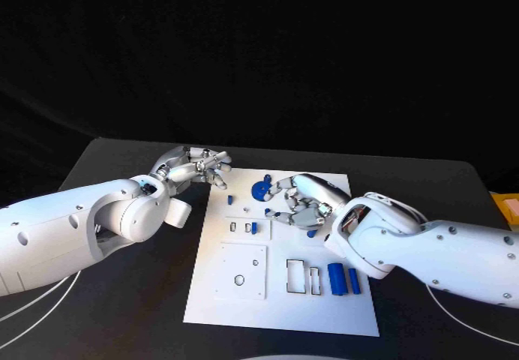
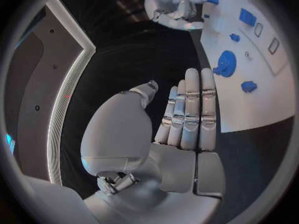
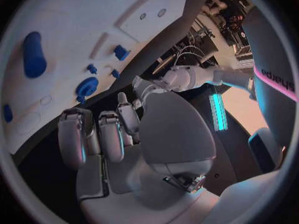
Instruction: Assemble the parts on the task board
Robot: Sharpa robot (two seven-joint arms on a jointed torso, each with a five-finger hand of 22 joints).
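Observation:
The white task board (image 1: 222, 300) lies in the middle of the table. A blue round part (image 1: 262, 187) sits near its far edge, with a small blue part (image 1: 229, 199) beside it. Two blue cylinders (image 1: 344, 280) lie side by side toward the near right. My right hand (image 1: 301, 202) hovers over the board's far half, fingers bent and apart, holding nothing; a small blue part (image 1: 311, 233) lies just beside its base. My left hand (image 1: 197, 168) hangs over the black table off the board's far left corner, its fingers (image 2: 190, 109) bent and empty. The round part (image 2: 225, 63) lies ahead of them.
Several empty slots and outlines mark the board, among them a rectangular slot (image 1: 294, 275) and a raised square plate (image 1: 241, 271) with an oval hole. A short blue part (image 1: 254, 227) stands by small slots mid-board. Black table (image 1: 119, 157) surrounds the board.

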